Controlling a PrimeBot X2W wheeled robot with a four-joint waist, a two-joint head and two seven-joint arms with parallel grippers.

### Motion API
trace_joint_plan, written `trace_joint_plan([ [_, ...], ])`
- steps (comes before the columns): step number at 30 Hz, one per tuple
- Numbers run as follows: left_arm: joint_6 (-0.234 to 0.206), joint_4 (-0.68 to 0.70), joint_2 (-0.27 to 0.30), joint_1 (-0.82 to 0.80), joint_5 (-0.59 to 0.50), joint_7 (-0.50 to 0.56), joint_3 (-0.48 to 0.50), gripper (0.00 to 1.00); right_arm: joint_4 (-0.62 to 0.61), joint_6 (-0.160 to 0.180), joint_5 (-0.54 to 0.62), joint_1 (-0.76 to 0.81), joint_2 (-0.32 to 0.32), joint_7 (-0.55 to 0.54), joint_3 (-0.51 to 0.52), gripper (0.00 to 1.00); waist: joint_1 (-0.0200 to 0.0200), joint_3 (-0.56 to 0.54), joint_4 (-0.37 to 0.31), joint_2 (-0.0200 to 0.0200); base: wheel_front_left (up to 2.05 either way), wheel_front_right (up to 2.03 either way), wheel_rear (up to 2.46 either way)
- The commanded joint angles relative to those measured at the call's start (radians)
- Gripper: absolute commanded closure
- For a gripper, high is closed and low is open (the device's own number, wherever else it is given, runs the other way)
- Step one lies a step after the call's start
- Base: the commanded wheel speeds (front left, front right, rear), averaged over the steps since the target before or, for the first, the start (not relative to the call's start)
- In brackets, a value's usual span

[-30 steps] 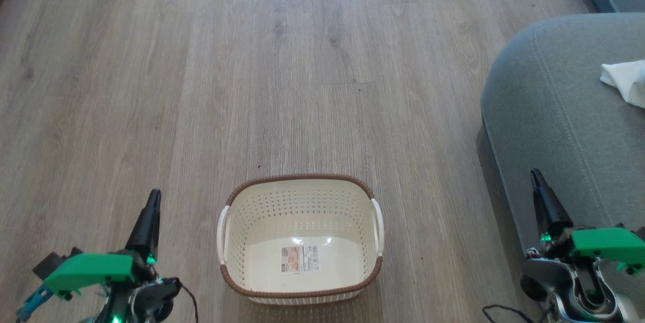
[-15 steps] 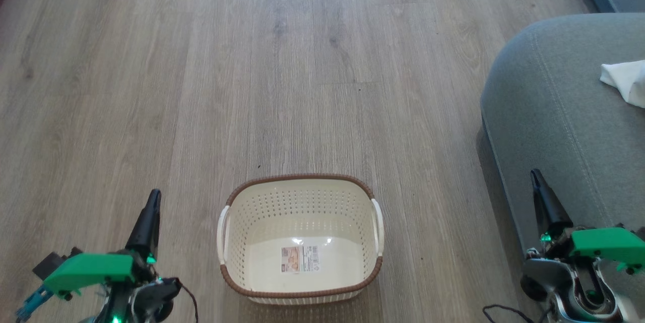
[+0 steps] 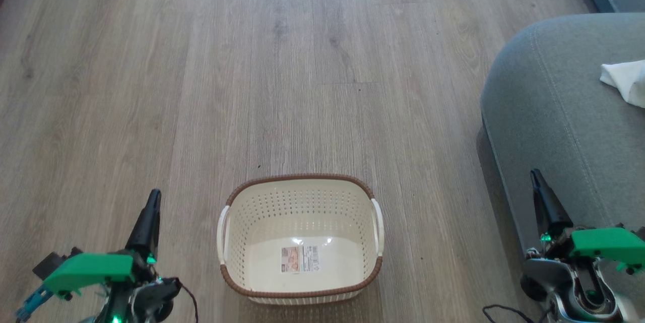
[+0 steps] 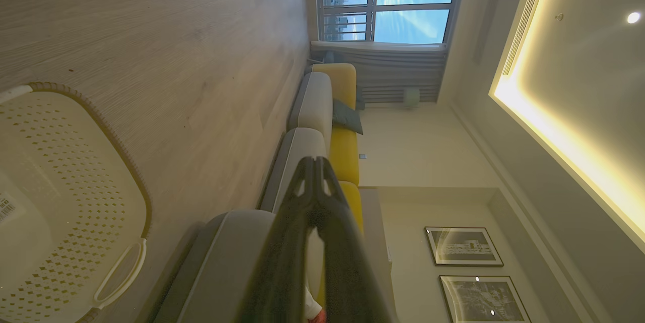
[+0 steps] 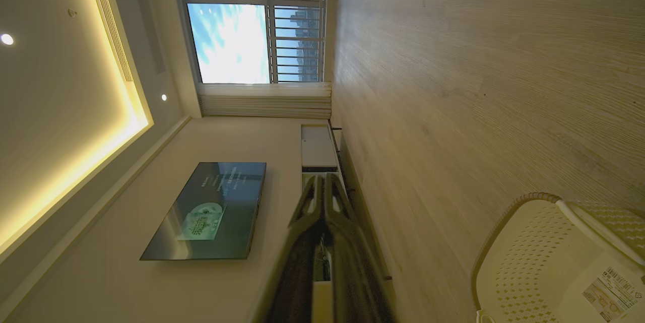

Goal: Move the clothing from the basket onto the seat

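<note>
Below, pale wood-grain floor ran out ahead of both grippers, its plank seams leading away from the fingertips. The left gripper had its two dark fingers pressed together on nothing. The right gripper was the same, tips touching. The basket stood on the floor between them, to the right of the left gripper and well left of the right one, with its label showing on the base. The seat rose just beside the right gripper, on its right and ahead of it, rounded edge toward the floor. A white fold of clothing lay on the seat, well ahead of that gripper. Beyond the left fingers stretched a grey and yellow sofa, a window and framed pictures. Beyond the right fingers hung a television.
</note>
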State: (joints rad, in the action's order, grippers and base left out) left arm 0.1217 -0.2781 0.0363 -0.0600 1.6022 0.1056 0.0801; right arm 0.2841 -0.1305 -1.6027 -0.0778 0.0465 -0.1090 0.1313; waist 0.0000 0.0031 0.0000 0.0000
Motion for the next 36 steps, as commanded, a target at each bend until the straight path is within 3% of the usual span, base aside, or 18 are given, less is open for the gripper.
trace_joint_plan([
  [1,0.009,0.033,0.014,-0.048,0.007,0.007,0.033,1.0,-0.039,0.0,-0.006,-0.03,0.004,-0.004,-0.018,1.0,0.0,0.0,0.0,0.0,0.0,0.0,0.0],
  [36,0.009,0.033,0.014,-0.048,0.007,0.007,0.033,1.0,-0.039,0.0,-0.006,-0.03,0.004,-0.004,-0.018,1.0,0.0,0.0,0.0,0.0,0.0,0.0,0.0],
])
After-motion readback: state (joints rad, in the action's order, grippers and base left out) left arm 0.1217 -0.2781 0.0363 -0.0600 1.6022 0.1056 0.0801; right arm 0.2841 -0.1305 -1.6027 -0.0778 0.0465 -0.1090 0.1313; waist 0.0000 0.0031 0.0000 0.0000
